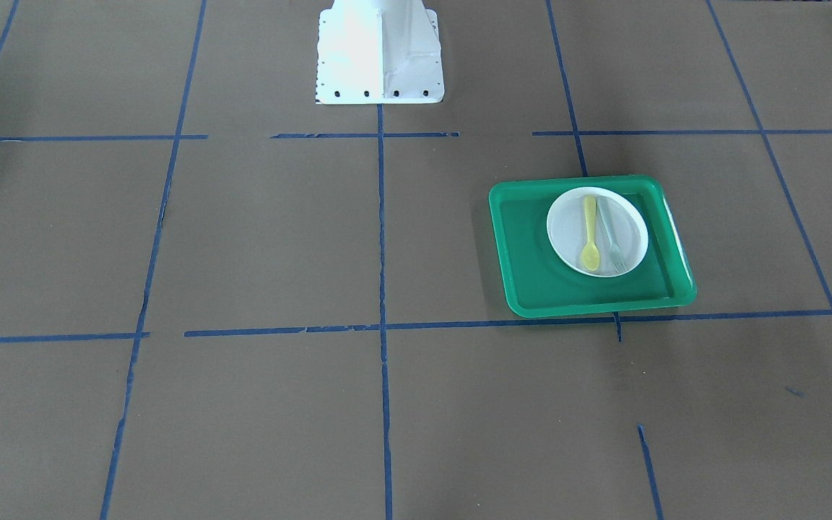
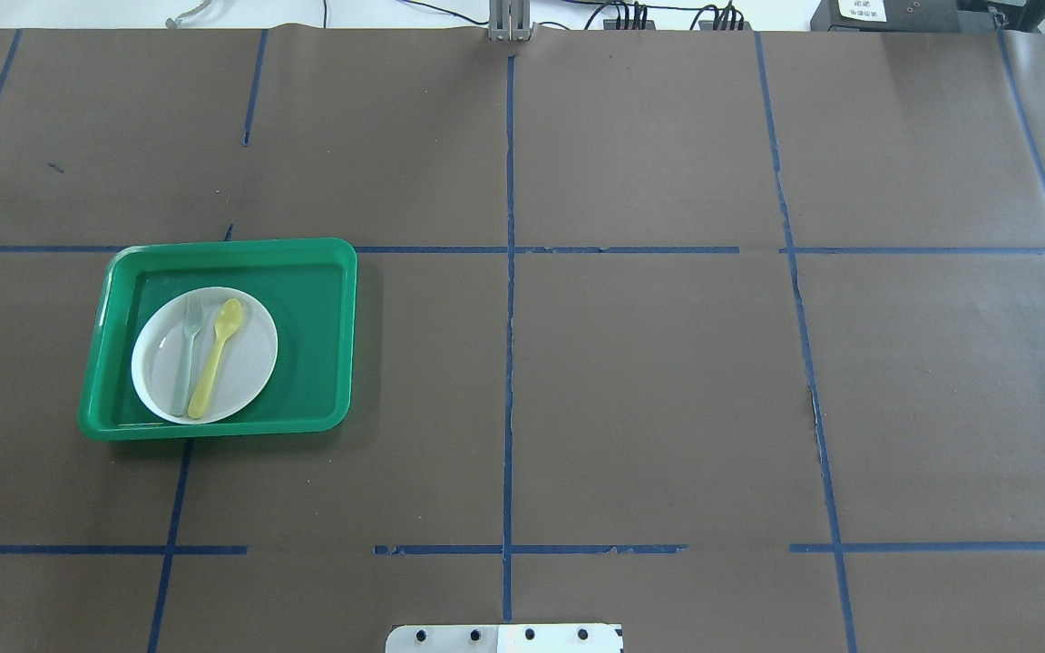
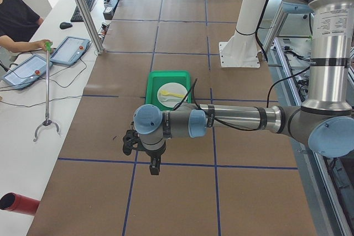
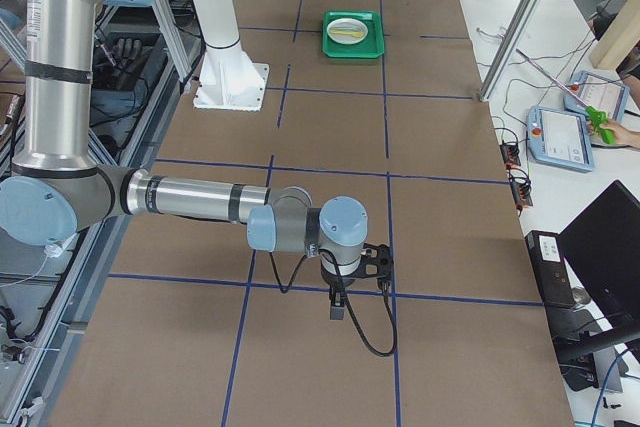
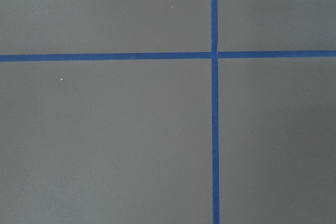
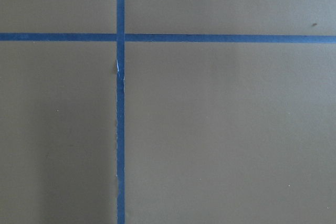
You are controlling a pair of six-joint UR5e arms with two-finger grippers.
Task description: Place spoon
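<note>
Yellow plastic, the spoon (image 2: 214,361) lay on a white plate (image 2: 255,358) in a green tray (image 2: 327,336), just beside a pale fork (image 2: 185,358), handle toward the robot, bowl away. The tray sat on the robot's left half, so the left gripper (image 3: 152,164) looked nearer and the right gripper (image 4: 338,305) well apart. Both claws were wide open. Blue tape (image 2: 510,363) gridded the brown-papered table (image 2: 649,390).

Readable text: none.
Box label (image 2: 860,9): print too small to read.
Tablet screens (image 4: 565,135): too blurred to read.
</note>
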